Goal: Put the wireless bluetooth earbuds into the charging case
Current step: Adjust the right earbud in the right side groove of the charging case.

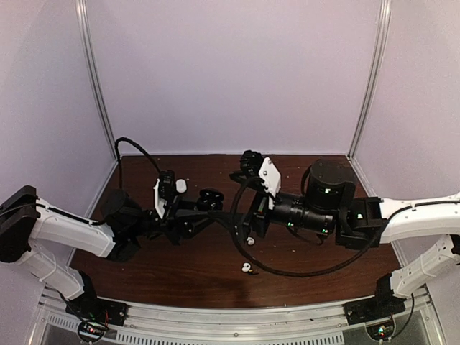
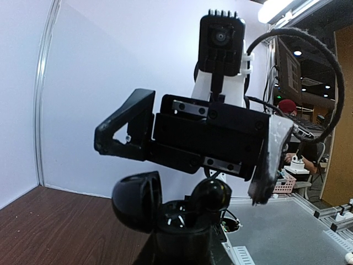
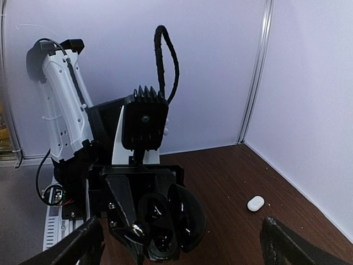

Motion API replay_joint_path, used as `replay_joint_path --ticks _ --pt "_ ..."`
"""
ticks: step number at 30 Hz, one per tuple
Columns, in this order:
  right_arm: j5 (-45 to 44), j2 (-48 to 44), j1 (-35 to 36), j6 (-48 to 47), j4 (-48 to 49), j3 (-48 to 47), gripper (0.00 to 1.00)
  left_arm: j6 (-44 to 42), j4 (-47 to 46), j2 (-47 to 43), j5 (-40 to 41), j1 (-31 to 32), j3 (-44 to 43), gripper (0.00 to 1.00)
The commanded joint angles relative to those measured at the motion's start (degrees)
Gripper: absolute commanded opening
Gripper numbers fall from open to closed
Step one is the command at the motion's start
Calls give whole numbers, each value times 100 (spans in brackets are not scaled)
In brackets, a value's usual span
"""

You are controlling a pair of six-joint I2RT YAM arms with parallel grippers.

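An open black charging case (image 2: 176, 218) is sitting pinched in the left gripper (image 1: 207, 200). The right gripper (image 1: 243, 200) is hovering spread beside it. A white earbud (image 1: 246, 268) is lying on the near table (image 1: 144, 262), likely light and slippery; pinch its stem.

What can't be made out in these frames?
Charging case interior: black on black in both wrist views, so it can't be told whether a bud sits inside.
White earbud: too small in the top view to tell its pose.
Left pincer fingertips: hidden by the case it holds.
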State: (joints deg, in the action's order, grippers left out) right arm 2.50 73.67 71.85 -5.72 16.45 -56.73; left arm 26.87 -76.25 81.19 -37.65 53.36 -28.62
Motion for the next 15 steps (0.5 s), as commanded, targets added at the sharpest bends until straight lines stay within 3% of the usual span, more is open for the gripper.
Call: replay_joint_path --ticks 1,15 --pt "-148 125 -5 106 -219 -163 100 -86 -227 -106 30 22 13 2" --pt "-279 -28 -190 273 -215 -77 100 -99 -258 -94 3 23 6 2"
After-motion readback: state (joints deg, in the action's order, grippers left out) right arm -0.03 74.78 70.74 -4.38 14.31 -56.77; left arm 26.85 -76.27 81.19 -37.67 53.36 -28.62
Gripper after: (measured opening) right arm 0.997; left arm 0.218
